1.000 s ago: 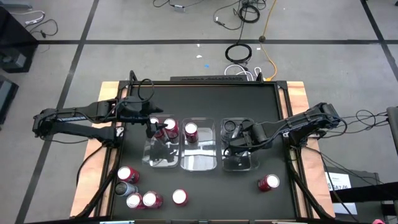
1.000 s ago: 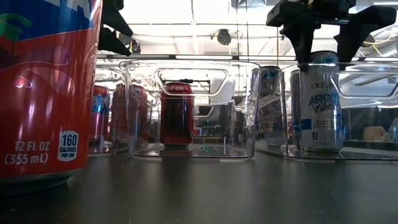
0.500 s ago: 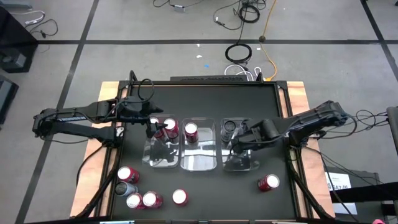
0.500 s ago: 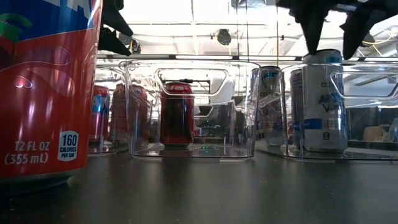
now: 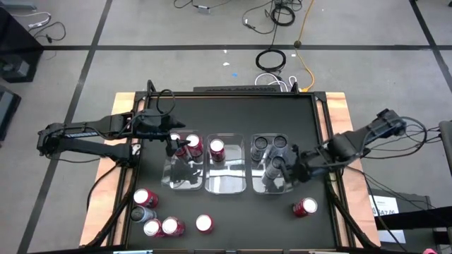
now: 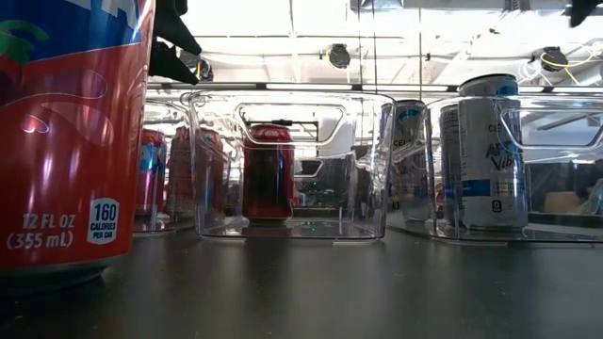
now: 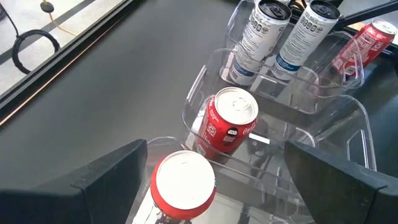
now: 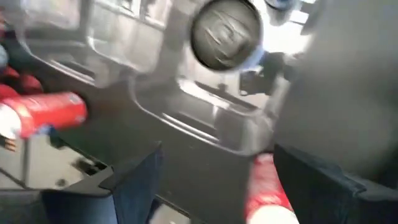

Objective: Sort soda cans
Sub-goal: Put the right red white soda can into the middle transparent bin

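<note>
A black table [image 5: 233,116] is carrying three clear bins side by side near its middle. The left arm [image 5: 85,134] is reaching in from the left edge, and its gripper [image 5: 174,144] is hanging over the left bin [image 5: 176,182] with its fingers standing wide apart, holding nothing; in the left wrist view a red can [image 7: 183,185] is sitting right below, between the two fingers. The right arm [image 5: 360,139] is stretching in from the right edge, its gripper [image 5: 291,161] sitting at the right rim of the right bin [image 5: 263,187], fingers spread and empty. The middle bin [image 5: 226,182] is holding one upright red can [image 5: 217,148]. The right bin is holding three grey cans: two at its far end [image 5: 261,144] and a third [image 5: 272,164] nearer the front, just beside the right gripper. Two red cans [image 5: 192,143] are standing in the left bin's far end. Loose cans are waiting near the table's front edge: a cluster of red and grey ones at the left [image 5: 150,214], a single red can [image 5: 204,224] in the middle, and another red can [image 5: 304,207] standing upright at the right, in front of the right bin.
</note>
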`<state>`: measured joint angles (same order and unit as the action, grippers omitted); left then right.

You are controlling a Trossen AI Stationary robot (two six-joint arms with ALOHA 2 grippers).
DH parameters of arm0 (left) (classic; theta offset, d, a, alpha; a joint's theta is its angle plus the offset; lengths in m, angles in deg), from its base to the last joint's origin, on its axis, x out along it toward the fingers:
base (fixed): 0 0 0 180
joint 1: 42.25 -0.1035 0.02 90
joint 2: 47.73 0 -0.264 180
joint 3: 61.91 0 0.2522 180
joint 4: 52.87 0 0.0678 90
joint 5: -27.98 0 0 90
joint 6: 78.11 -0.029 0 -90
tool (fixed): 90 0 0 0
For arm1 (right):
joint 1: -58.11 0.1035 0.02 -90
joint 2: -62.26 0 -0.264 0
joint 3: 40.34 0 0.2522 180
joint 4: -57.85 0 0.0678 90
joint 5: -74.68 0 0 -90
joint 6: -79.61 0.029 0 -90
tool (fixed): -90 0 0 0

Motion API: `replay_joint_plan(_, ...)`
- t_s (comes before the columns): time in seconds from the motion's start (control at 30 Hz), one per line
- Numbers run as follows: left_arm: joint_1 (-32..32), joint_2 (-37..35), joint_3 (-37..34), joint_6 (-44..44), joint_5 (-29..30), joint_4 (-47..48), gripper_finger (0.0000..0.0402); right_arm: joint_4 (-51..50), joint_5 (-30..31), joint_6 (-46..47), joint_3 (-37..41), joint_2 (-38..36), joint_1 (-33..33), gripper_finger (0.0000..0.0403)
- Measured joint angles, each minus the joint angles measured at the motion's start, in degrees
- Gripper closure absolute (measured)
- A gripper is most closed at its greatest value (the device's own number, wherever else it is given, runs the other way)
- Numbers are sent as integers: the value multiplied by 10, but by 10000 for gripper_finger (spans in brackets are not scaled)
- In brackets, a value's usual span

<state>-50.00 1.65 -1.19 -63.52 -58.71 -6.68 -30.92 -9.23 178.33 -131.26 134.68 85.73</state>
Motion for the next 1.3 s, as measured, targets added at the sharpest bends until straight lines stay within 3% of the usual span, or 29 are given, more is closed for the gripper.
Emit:
replay_joint_plan(0.23,0,0,0,0,0,0,17,-114,0,84,0,8,79,103)
replay_joint_plan(0.6,0,0,0,0,0,0,17,-110,-1,131,0,14,141,92)
replay_joint_plan(0.93,0,0,0,0,0,0,17,-100,28,88,0,15,178,13)
replay_joint_plan(1.3,0,0,0,1,0,0,17,-93,34,70,0,19,186,3)
